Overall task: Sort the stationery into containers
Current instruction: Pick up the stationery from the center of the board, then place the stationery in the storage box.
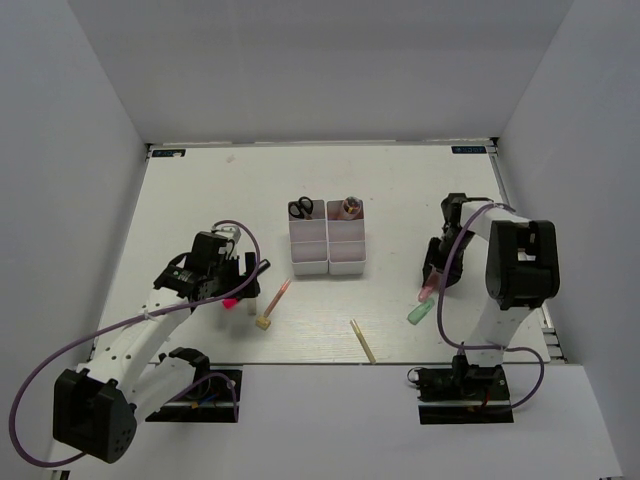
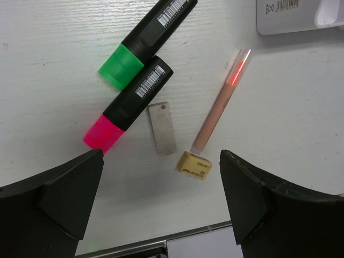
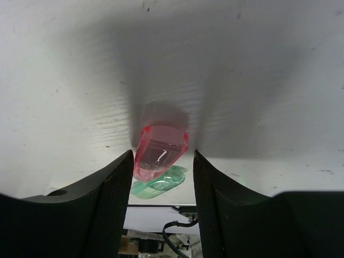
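A: Two markers on the right, where do they sit?

B: The pink marker (image 3: 160, 152) is between the closing fingers of the right gripper (image 1: 433, 282). It is tilted, with its shadow on the table (image 1: 200, 190) under it. The mint-green marker (image 1: 419, 313) lies flat just near of it.

A: And the bins?

B: The white bins (image 1: 327, 255) stand mid-table, well left of that arm. Black-handled scissors (image 1: 301, 209) stand in the far-left compartment. A pinkish item (image 1: 350, 207) sits in the far-right one, too small to identify.

A: What is under the left arm?

B: The left gripper (image 2: 161, 161) hangs with its fingers spread wide, holding nothing. Below it a green-tipped black marker (image 2: 145, 40) and a magenta-tipped black marker (image 2: 129, 105) lie side by side, touching. A small grey piece (image 2: 163, 128) lies just beside the magenta-tipped one. A tan eraser (image 2: 194, 165) sits at the near end of the pink pencil (image 2: 220, 102), which points toward the bins.

A: Anything else?

B: A tan two-pronged item lies alone by the near edge, between the two arms.
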Action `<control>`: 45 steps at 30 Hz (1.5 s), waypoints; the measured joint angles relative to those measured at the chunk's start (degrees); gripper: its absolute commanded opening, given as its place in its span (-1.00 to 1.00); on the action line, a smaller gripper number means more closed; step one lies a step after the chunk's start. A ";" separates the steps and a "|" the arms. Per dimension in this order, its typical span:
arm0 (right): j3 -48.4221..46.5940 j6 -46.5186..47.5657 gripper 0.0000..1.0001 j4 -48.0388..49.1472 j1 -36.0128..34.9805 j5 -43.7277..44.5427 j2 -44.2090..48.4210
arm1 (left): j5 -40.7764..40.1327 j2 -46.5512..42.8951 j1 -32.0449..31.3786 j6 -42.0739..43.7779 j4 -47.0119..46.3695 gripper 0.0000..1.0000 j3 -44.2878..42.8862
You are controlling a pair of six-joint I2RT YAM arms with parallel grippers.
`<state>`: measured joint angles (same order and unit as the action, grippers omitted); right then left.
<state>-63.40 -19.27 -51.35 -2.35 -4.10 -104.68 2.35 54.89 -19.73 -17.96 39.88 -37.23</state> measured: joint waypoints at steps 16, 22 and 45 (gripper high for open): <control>-3.17 2.54 -1.00 -1.01 -0.70 1.11 -2.10 | 0.00 -0.02 -0.02 0.02 0.00 1.00 0.00; -7.72 11.34 -1.00 8.41 -2.69 -7.91 3.08 | 0.04 -0.02 -0.02 -0.02 -0.04 1.00 0.00; 2.56 47.08 -1.00 49.31 -14.10 -61.77 20.57 | 0.24 0.87 0.00 -0.07 -0.07 1.00 0.00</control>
<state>-60.84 27.81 -2.04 -16.45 -65.87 -84.12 2.59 55.77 -19.73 -18.02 39.81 -37.23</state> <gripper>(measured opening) 0.336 0.996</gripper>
